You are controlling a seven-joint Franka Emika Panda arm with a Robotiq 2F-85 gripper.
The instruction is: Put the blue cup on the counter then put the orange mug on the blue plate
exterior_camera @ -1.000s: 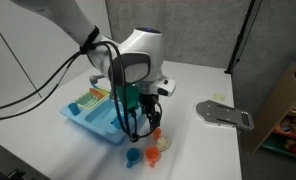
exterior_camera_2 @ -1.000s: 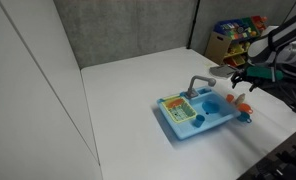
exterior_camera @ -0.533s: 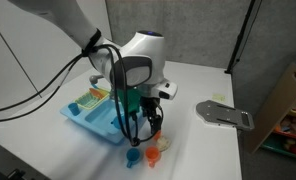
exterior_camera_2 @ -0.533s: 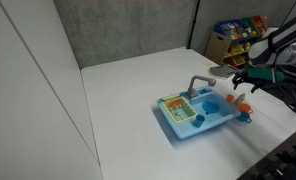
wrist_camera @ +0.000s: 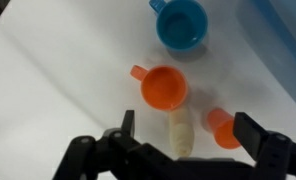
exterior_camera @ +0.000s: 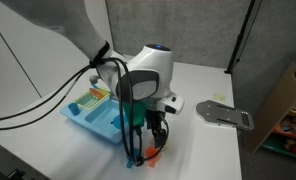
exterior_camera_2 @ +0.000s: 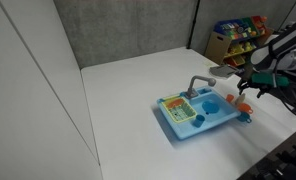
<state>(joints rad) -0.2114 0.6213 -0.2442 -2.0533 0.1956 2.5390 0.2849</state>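
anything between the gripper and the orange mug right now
Nothing covers the orange mug; it sits bare on the white counter. But a cream piece lies right beside it, in the span of the open gripper, with a small orange piece close by. Both could get caught.

My wrist camera hangs close above the counter [wrist_camera: 48, 90] and looks straight down, my fingers [wrist_camera: 256, 133] jutting in from the bottom edge. In an exterior view the camera sits near, facing my wrist across the counter, with the sink [exterior_camera: 80, 118] beside it. In an exterior view from farther and higher, the sink [exterior_camera_2: 203, 130] sits mid-frame. Both exterior views share it.
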